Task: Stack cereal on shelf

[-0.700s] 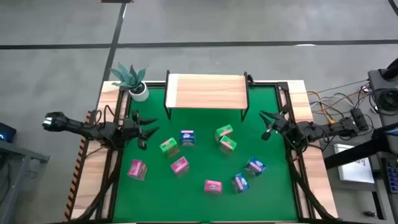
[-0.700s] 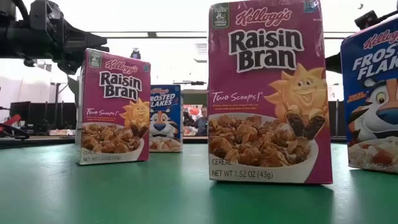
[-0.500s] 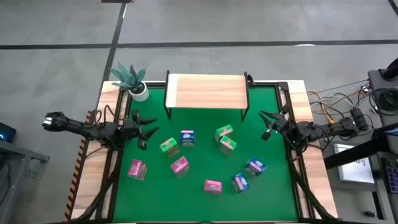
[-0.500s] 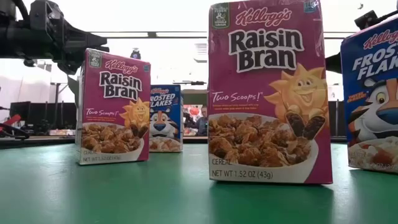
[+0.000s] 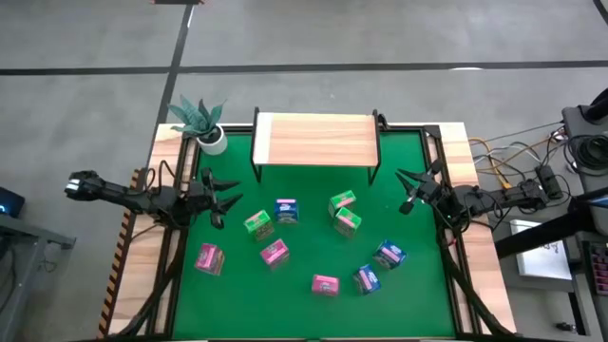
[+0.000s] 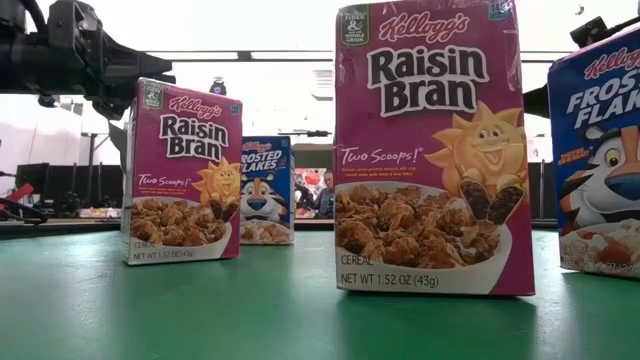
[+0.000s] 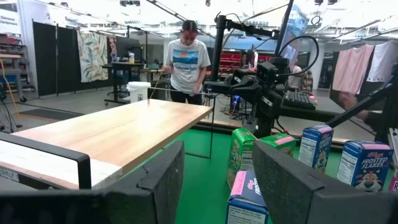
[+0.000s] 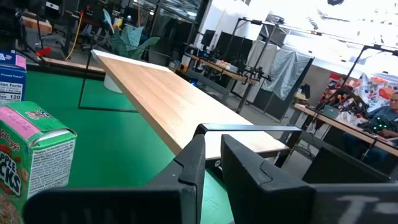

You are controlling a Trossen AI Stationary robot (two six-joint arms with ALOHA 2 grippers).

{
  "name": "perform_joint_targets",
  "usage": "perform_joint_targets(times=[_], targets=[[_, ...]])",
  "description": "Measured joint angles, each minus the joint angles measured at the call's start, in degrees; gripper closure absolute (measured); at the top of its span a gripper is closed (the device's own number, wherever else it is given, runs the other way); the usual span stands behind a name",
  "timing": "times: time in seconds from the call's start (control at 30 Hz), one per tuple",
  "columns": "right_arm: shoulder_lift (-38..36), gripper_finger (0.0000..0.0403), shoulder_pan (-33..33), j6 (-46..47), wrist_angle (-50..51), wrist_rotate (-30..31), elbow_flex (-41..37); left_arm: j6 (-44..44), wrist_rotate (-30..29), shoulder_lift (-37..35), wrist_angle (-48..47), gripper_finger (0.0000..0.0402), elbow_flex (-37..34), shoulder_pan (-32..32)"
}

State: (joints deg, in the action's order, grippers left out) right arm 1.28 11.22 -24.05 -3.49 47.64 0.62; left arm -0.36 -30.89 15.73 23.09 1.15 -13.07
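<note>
No stacking had been done. The shelf [image 5: 315, 139] stood at the far edge of the table [image 5: 418, 294] with its plank top bare. All nine cereal boxes [image 5: 285, 210] were on the green surface in front of the shelf, loosely scattered: three green [image 5: 344, 221], three blue [image 5: 389, 254], three pink [image 5: 274, 252]. My left end effector [image 5: 224, 197] hovered beside the shelf's left front corner, fingers spread, holding nothing. My right end effector [image 5: 408, 190] waited off the shelf's right front corner, fingers nearly together, empty. Every box remained to be placed.
</note>
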Motion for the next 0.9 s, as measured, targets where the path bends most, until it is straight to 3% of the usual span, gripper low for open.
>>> perform_joint_targets(times=[0.9], targets=[[0.0,0.0360,0.0,0.0,0.0,0.0,0.0,0.8,0.0,0.0,-0.1,0.0228,0.0,0.0]])
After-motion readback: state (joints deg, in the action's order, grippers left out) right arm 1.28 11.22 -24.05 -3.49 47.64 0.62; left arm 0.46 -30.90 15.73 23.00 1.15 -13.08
